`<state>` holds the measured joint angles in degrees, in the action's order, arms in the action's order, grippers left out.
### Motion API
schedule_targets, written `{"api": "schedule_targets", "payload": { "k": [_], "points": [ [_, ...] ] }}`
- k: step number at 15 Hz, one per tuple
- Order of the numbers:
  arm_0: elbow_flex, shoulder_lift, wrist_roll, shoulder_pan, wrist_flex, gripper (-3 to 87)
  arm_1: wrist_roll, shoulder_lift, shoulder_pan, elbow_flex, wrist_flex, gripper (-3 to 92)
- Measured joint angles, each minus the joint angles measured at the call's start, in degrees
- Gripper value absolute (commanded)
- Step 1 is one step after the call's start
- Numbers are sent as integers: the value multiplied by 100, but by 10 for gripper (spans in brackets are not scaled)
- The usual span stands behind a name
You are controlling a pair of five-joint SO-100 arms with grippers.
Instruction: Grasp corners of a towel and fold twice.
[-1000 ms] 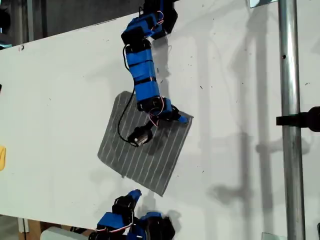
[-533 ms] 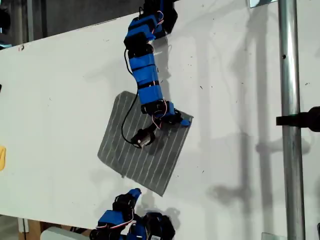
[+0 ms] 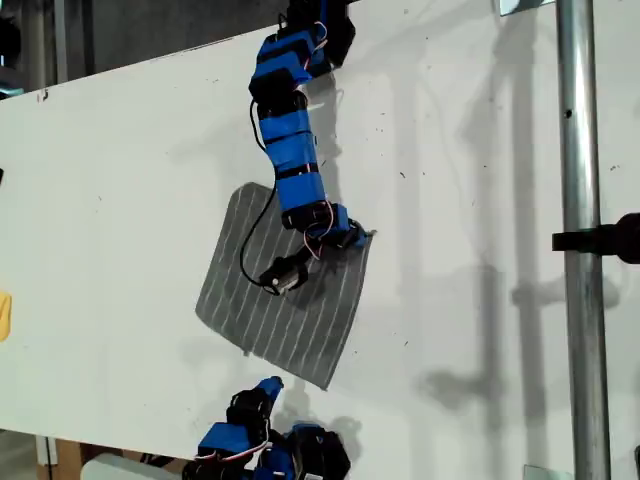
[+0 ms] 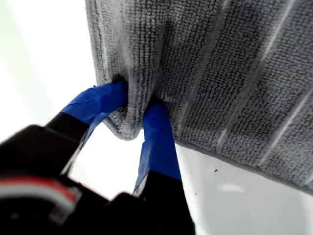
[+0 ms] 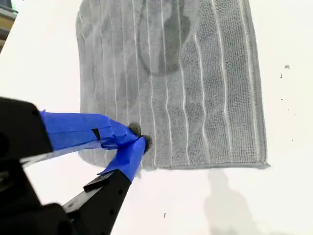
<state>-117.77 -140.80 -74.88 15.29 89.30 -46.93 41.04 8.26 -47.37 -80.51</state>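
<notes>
While my first gripper [image 4: 134,110] pinches towel [image 3: 290,300], white table [image 3: 120,180] around

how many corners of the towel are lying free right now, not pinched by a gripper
3 show free on the towel in the exterior view: upper left, left, bottom. The fourth is pinched in my first gripper.

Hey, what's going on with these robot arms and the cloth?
My first claw is pinched shut on a corner of the grey striped towel, the corner toward the exterior view's right. The rest of the towel lies flat on the white table, not yet folded. My second claw has its tips together and holds nothing that I can see.
</notes>
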Motion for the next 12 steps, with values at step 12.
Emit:
{"api": "schedule_targets", "payload": {
  "k": [12],
  "points": [
    [2074, 2338, 756, -308, 413, 326, -246, 53, 62, -132, -193, -3]
  ]
}}
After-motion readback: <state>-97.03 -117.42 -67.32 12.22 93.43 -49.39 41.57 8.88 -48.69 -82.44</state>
